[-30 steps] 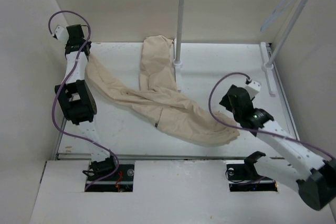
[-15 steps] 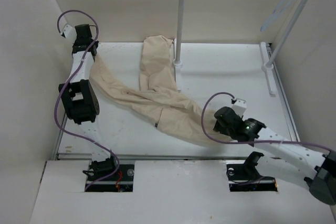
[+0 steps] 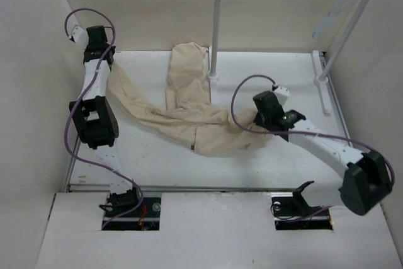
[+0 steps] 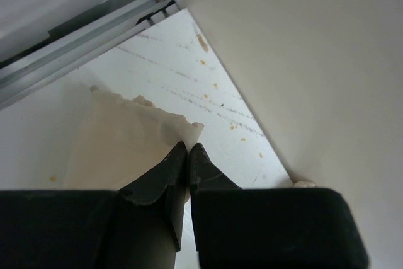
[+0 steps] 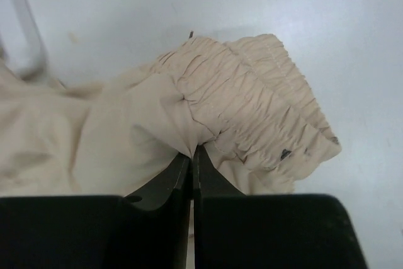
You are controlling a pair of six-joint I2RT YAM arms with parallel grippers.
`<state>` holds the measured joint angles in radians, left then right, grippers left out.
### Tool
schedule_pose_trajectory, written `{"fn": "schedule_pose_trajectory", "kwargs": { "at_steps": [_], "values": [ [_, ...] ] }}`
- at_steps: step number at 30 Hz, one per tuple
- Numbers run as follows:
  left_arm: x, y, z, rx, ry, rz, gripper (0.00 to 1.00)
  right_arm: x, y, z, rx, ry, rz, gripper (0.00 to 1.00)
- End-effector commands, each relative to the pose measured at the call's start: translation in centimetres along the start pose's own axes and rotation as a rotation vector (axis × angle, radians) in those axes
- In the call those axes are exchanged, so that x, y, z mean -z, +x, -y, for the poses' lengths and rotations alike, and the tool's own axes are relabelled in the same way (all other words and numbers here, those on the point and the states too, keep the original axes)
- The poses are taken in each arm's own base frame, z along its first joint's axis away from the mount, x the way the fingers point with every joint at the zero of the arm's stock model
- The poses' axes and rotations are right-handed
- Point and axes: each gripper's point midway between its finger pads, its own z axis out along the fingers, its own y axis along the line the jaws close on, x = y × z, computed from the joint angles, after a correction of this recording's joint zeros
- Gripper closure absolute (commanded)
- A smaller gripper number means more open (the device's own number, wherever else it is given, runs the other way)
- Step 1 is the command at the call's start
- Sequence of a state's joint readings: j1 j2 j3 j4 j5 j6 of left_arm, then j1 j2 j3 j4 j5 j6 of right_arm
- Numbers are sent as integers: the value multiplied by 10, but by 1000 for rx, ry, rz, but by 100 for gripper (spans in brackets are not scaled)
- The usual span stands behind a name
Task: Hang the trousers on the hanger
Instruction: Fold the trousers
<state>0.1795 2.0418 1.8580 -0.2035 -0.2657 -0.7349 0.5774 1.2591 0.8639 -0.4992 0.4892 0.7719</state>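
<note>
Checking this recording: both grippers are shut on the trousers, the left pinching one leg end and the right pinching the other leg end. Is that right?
Not quite. The right gripper pinches the trousers at the gathered waistband, not at a leg end; the right wrist view shows this. The left gripper is shut on a leg end, as stated.

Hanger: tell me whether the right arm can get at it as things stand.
Probably not yet: the right gripper is shut on the trousers, and the hanger hangs high at far right. The way looks otherwise free.
</note>
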Motion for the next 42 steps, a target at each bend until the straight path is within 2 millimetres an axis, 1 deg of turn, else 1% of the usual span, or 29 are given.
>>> {"fn": "schedule_pose_trajectory", "kwargs": {
  "at_steps": [1, 3, 4, 6, 8, 9, 10, 11, 12, 14, 15, 17, 19, 21, 26, 29, 31, 35, 38, 41, 42],
  "values": [
    [17, -59, 19, 56, 37, 112, 97, -27, -75, -39, -35, -58, 149, 85],
    [16, -67, 15, 60, 31, 124, 97, -43, -76, -39, -31, -29, 142, 66],
    [16, -71, 13, 64, 27, 131, 97, -45, -75, -38, -36, -25, 146, 57],
    [14, -74, 9, 66, 19, 135, 97, -38, -79, -31, -59, -33, 185, 47],
    [11, -75, 8, 67, 17, 137, 97, -28, -90, -10, -103, -10, 239, 39],
    [11, -76, 9, 68, 19, 139, 97, -27, -93, 1, -121, 8, 257, 37],
    [10, -76, 9, 67, 20, 140, 97, -26, -99, 19, -150, 41, 282, 35],
    [10, -77, 11, 66, 23, 141, 97, -30, -102, 35, -168, 73, 289, 35],
    [10, -78, 12, 65, 25, 143, 97, -34, -103, 45, -178, 94, 286, 35],
    [10, -78, 14, 63, 27, 143, 97, -51, -99, 70, -209, 151, 266, 35],
    [11, -79, 14, 63, 29, 145, 97, -60, -95, 75, -217, 153, 243, 37],
    [11, -79, 14, 61, 29, 145, 97, -75, -89, 80, -245, 136, 203, 41],
    [11, -78, 13, 59, 27, 143, 97, -87, -90, 74, -255, 86, 192, 42],
    [11, -77, 13, 57, 26, 140, 97, -95, -85, 69, -250, 54, 161, 43],
    [10, -74, 11, 54, 23, 137, 97, -111, -69, 71, -294, 19, 106, 43],
    [8, -69, 8, 51, 17, 129, 97, -116, -64, 66, -314, -20, 86, 45],
    [7, -67, 7, 50, 15, 127, 97, -121, -62, 66, -326, -19, 72, 49],
    [7, -66, 6, 49, 12, 125, 96, -127, -55, 64, -330, -10, 46, 54],
    [6, -64, 4, 47, 9, 122, 96, -128, -56, 65, -343, -11, 41, 53],
    [6, -63, 3, 47, 8, 121, 96, -124, -54, 65, -324, -8, 14, 44],
    [6, -61, 1, 48, 7, 120, 96, -124, -55, 64, -318, -10, 11, 44]
  ]
}}
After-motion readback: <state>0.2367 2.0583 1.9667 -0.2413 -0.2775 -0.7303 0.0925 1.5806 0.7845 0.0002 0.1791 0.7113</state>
